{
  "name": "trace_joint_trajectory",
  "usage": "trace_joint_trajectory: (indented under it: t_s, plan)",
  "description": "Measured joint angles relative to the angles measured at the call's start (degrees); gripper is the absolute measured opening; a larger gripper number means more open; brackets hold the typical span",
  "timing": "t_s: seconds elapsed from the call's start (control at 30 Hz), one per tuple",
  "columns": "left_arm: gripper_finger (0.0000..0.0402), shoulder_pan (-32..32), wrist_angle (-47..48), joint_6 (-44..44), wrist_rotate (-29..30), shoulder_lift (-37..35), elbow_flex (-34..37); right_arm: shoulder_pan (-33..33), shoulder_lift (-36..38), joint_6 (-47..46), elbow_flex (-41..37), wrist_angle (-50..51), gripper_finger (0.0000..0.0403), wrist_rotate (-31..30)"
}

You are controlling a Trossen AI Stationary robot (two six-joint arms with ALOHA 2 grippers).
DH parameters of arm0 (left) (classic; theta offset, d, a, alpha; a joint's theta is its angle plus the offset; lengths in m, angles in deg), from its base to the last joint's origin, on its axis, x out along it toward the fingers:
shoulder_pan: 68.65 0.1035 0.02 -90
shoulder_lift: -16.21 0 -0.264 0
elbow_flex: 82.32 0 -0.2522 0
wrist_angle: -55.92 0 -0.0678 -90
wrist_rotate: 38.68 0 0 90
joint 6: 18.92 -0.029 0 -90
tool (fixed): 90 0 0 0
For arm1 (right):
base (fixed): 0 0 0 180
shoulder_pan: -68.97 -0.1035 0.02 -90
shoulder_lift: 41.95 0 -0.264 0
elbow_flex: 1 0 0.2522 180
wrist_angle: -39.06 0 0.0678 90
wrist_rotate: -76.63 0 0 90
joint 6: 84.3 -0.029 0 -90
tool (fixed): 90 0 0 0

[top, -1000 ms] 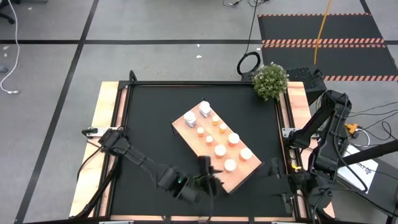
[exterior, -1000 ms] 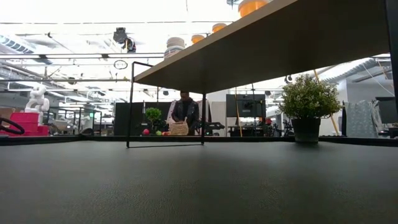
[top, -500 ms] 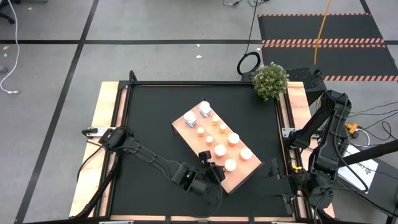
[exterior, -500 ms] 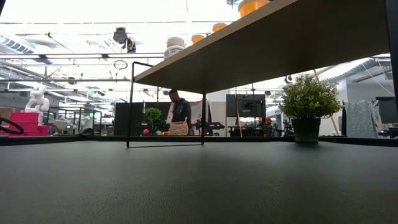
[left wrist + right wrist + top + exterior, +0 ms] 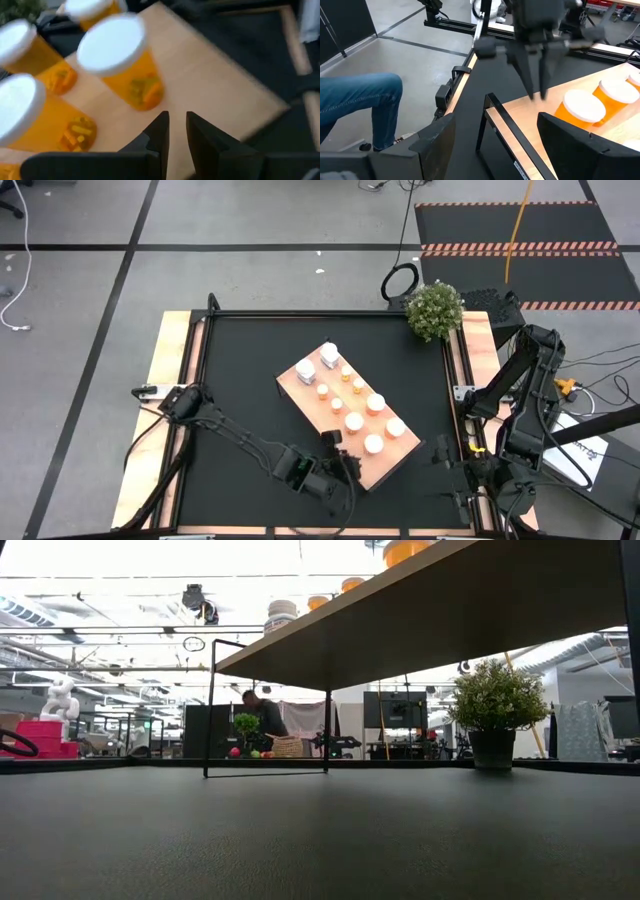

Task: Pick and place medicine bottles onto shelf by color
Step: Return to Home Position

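Bottles [image 5: 112,65] on the shelf [image 5: 215,85] show no readable labels.

Compared with a second ago, the left gripper [image 5: 341,457] now sits over the shelf's [image 5: 303,405] near corner with its jaws narrowed to a thin gap, empty, while the person [image 5: 258,723] beyond the shelf's legs has moved leftward past the basket [image 5: 288,747].
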Motion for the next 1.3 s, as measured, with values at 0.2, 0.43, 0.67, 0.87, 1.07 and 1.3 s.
trace_joint_trajectory:
  t_s: [0.2, 0.43, 0.67, 0.87, 1.07, 1.3]
  plan:
    - [0.0067, -3.7, 8.4, 1.5, 3.3, -2.4, -5.4, 0.0, 0.0, 0.8, 0.0, 0.0, 0.0276, -0.6]
    - [0.0067, -10.4, 28.9, 14.9, 17.9, -7.4, -5.4, 0.4, 1.1, 5.2, 0.0, 1.2, 0.0223, -3.2]
    - [0.0067, -15.3, 47.0, 34.0, 27.2, -11.5, 0.4, 1.9, 6.5, 11.2, -0.3, 8.0, 0.0094, -5.8]
    - [0.0044, -13.8, 34.2, 32.3, 23.7, -20.4, 16.3, 3.8, 17.6, 14.4, -8.1, 5.7, 0.0006, -5.6]
    - [0.0004, -9.9, -0.8, 10.2, 13.3, -32.4, 38.6, 6.6, 31.1, 17.6, -18.7, -1.0, 0.0011, -1.0]
    - [0.0018, -4.8, -34.3, -2.9, 6.0, -45.5, 64.6, 10.0, 43.3, 20.1, -25.9, -2.8, 0.0001, 3.8]
